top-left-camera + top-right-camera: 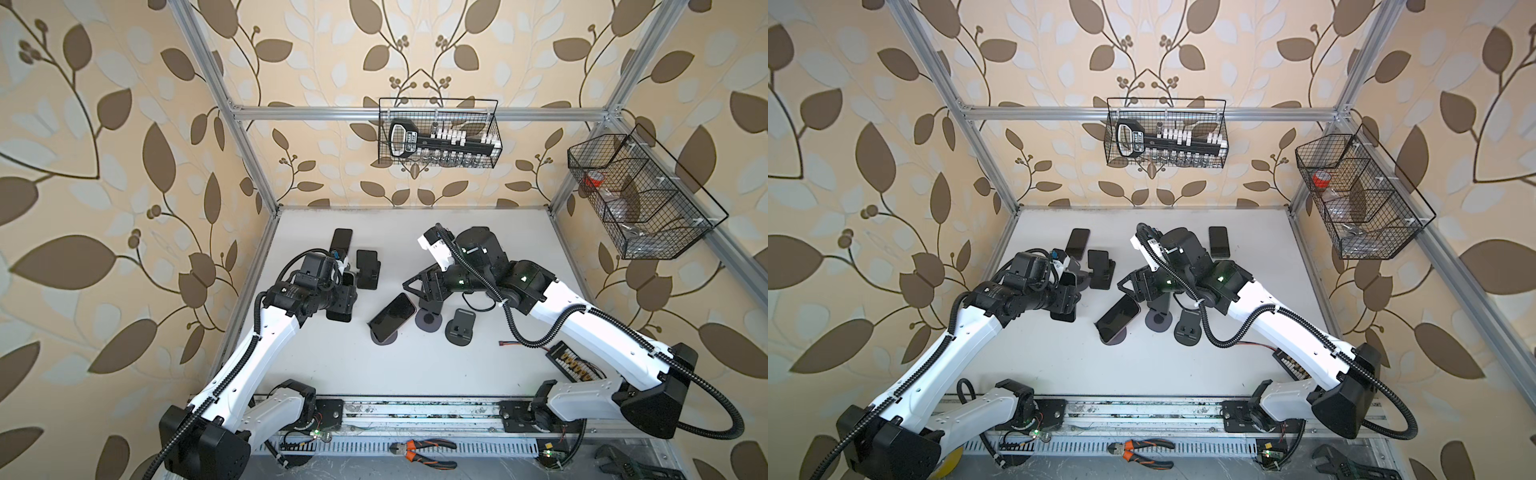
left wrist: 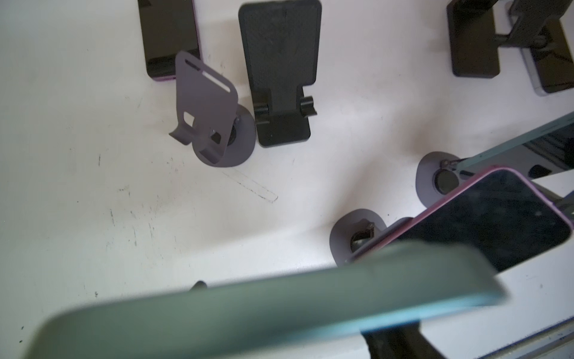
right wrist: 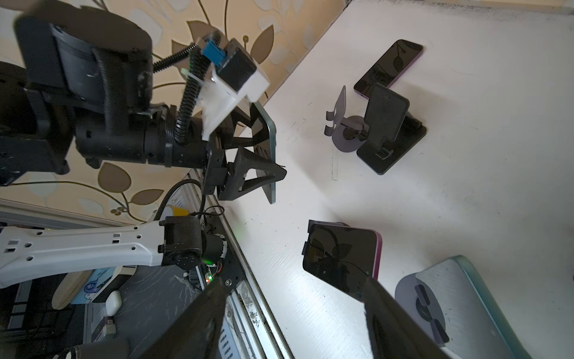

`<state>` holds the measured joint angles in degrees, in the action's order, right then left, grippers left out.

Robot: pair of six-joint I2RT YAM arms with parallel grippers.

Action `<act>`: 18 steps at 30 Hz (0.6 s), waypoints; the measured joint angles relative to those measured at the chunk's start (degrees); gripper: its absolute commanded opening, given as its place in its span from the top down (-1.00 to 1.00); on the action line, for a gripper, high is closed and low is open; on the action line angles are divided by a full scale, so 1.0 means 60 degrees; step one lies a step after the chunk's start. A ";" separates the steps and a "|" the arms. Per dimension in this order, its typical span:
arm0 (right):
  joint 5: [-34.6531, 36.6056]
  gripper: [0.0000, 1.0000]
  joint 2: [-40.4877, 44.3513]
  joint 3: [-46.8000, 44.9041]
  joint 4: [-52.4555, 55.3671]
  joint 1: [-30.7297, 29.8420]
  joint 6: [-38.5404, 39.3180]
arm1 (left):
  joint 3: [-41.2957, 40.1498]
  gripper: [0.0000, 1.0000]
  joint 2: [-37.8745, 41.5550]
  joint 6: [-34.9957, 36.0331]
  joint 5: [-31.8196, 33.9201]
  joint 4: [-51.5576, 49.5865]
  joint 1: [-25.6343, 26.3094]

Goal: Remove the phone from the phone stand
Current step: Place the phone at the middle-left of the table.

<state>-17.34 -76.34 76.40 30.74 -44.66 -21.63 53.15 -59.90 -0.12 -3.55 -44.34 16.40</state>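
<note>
Now: left gripper (image 3: 273, 149) clamps teal phone (image 2: 248, 310); right gripper (image 3: 293, 298) gapes, empty.
We fear that thin edge-grip slipping.

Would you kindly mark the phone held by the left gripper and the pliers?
phone (image 2: 248, 310): left wrist view, its green surface.
pliers (image 1: 410, 452): a top view, the joint.

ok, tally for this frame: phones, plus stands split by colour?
Phones: 5, one in the left gripper
Grey stands: 3
Black stands: 3, one seen only in the left wrist view
Total: 11 in view; the right arm may hide more.
</note>
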 measured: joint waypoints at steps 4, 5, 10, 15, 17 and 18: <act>0.0106 -0.43 0.0219 -0.0175 -0.0007 -0.0004 -0.0004 | -0.0197 -0.18 -0.0441 0.0102 0.0025 0.0033 0.0000; 0.0127 -0.42 0.0280 -0.0208 -0.0007 -0.0004 -0.0004 | -0.0197 -0.18 -0.0594 0.0153 0.0033 0.0106 0.0000; 0.0248 -0.43 0.0597 -0.0382 -0.0018 -0.0004 -0.0004 | -0.0197 -0.18 -0.1319 0.0528 0.0160 0.0408 0.0000; 0.0375 -0.43 0.0787 -0.0484 -0.0015 -0.0004 -0.0004 | -0.0233 -0.20 -0.1596 0.1115 0.0382 0.0484 0.0000; 0.0393 -0.42 0.0790 -0.0488 -0.0018 -0.0004 0.0000 | -0.0317 -0.20 -0.1687 0.1311 0.0455 0.0546 0.0000; 0.0393 -0.43 0.0790 -0.0488 -0.0018 -0.0004 -0.0004 | -0.0390 -0.20 -0.1734 0.1392 0.0481 0.0601 0.0000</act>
<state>-14.98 -71.59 73.47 30.63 -44.69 -21.65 50.81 -70.30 8.23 -0.67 -40.73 16.40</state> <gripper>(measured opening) 0.714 0.730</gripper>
